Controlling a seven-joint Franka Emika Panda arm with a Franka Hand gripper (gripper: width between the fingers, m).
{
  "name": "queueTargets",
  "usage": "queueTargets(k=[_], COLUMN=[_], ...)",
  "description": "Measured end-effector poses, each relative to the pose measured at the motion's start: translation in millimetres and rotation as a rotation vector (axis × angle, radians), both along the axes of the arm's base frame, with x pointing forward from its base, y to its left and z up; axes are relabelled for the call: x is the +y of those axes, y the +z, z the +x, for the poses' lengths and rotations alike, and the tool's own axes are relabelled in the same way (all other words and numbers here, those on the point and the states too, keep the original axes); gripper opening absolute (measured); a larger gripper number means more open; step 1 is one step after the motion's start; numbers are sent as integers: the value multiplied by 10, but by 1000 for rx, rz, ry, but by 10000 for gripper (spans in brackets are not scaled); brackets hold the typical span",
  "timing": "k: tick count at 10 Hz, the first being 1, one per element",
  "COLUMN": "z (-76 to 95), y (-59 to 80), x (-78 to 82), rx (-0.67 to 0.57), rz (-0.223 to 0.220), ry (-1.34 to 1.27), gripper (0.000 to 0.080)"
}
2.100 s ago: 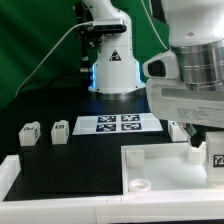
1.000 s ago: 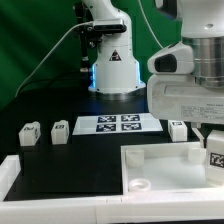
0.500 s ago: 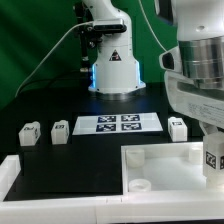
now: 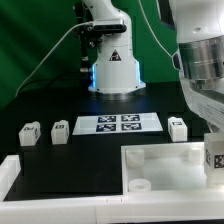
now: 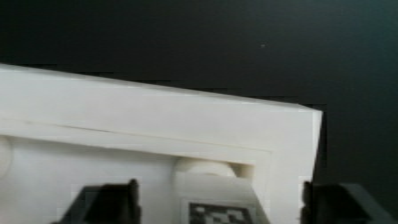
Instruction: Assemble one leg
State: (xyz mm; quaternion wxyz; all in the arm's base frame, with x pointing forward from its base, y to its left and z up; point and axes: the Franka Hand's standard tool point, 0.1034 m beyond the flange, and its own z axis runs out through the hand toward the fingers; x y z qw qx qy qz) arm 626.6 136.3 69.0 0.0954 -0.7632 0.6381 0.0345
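Observation:
Four alike white legs with square tags show in the exterior view: two at the left (image 4: 28, 133) (image 4: 59, 130), one (image 4: 178, 127) right of the marker board, and one (image 4: 215, 158) upright at the near right corner of the large white slab (image 4: 160, 165). My gripper (image 4: 214, 138) hangs over that last leg, at the exterior view's right edge. In the wrist view this leg (image 5: 217, 203) stands midway between my gripper's (image 5: 221, 206) dark fingers (image 5: 107, 205). There is a gap on each side, so the jaws are open around it without touching.
The marker board (image 4: 118, 123) lies on the black table behind the slab. The robot base (image 4: 112, 60) stands at the back with a cable to its left. A white raised rim (image 4: 15, 170) runs along the front left.
My arm has shifted toward the exterior view's right, uncovering the leg right of the marker board. The leg on the slab's corner has stayed in place.

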Motion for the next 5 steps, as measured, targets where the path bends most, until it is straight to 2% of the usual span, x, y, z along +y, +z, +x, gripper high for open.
queueTargets(k=[1,2,3,5], z=[-54,-101,-116,-113], y=[-36,-52,-57,-38], x=[-15,-32,-47,-41], rx=[9,8,-11,-49], rz=[-4,-9,-16,-42], ry=[97,261,403,622], gripper=[589,589,638,646])
